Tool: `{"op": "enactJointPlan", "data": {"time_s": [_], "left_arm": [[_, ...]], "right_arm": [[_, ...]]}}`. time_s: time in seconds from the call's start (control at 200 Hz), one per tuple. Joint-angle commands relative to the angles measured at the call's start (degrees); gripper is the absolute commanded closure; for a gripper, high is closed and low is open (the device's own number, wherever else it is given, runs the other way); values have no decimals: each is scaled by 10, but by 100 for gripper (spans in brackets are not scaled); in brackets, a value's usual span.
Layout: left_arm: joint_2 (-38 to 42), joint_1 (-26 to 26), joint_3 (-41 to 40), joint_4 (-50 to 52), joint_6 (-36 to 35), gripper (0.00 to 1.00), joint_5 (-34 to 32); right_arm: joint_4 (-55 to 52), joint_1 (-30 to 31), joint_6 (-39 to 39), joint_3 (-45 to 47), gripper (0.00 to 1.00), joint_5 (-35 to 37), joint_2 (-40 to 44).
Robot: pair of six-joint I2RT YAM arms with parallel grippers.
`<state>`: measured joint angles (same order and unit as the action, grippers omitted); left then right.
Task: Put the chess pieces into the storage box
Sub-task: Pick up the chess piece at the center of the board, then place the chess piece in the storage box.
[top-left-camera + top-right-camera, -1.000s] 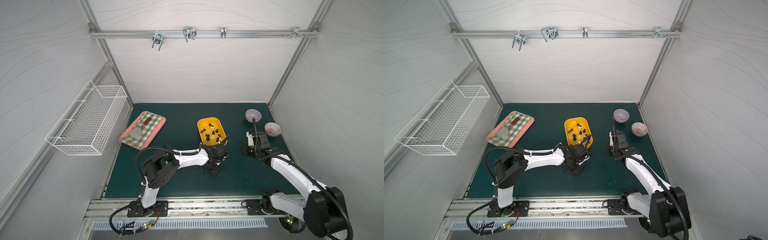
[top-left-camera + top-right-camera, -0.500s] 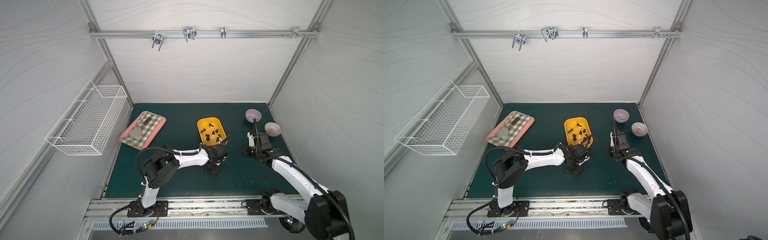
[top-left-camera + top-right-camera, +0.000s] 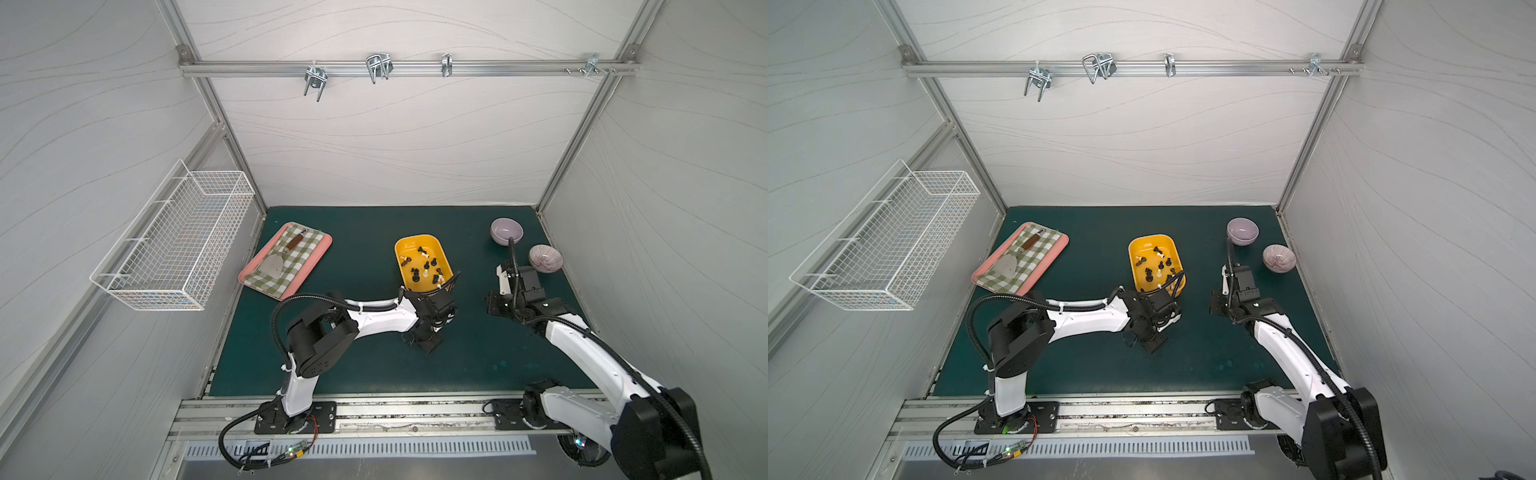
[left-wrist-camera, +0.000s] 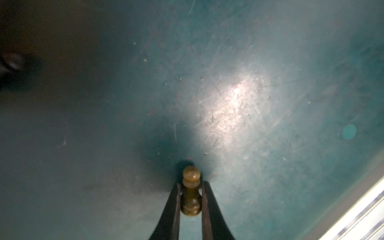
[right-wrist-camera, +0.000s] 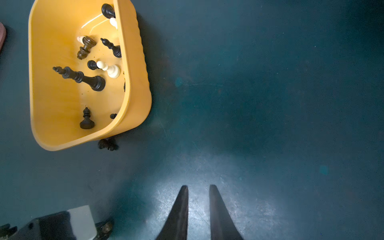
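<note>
The yellow storage box (image 3: 419, 239) (image 3: 1152, 239) (image 5: 137, 93) stands mid-table and holds several chess pieces (image 3: 426, 266) (image 3: 1160, 266) (image 5: 83, 76), dark and cream, most lying down. One dark piece (image 5: 108, 144) lies on the mat against the box's near corner. My left gripper (image 4: 191, 184) (image 3: 430, 344) points down at the mat just in front of the box, shut on a dark brown pawn (image 4: 191, 195). To the right of the box my right gripper (image 5: 198, 187) (image 3: 493, 305) hovers over bare mat, its fingers a narrow gap apart with nothing between them.
Two purple bowls (image 3: 506, 230) (image 3: 545, 257) sit at the back right, close behind the right arm. A pink tray (image 3: 286, 259) with checked cloth and a spatula lies at the back left. A white wire basket (image 3: 174, 241) hangs on the left wall.
My left gripper's jaws have closed in onto the pawn. The left arm has hardly moved; the right arm has shifted slightly right and toward the front, and the right gripper's opening is unchanged.
</note>
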<state>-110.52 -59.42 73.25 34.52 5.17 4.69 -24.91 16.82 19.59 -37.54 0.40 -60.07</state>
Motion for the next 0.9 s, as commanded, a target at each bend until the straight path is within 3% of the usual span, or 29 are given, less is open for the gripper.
{"op": "enactJointPlan", "data": {"time_s": [0.0, 0.42, 0.895], "left_arm": [[36, -3, 31, 13, -24, 83, -10], [77, 48, 102, 12, -40, 83, -2], [-18, 163, 296, 52, -83, 81, 21]], "right_arm": [[-21, -3, -3, -11, 79, 9, 14], [-25, -3, -3, -4, 79, 2, 32], [-25, -4, -6, 3, 79, -12, 45]]}}
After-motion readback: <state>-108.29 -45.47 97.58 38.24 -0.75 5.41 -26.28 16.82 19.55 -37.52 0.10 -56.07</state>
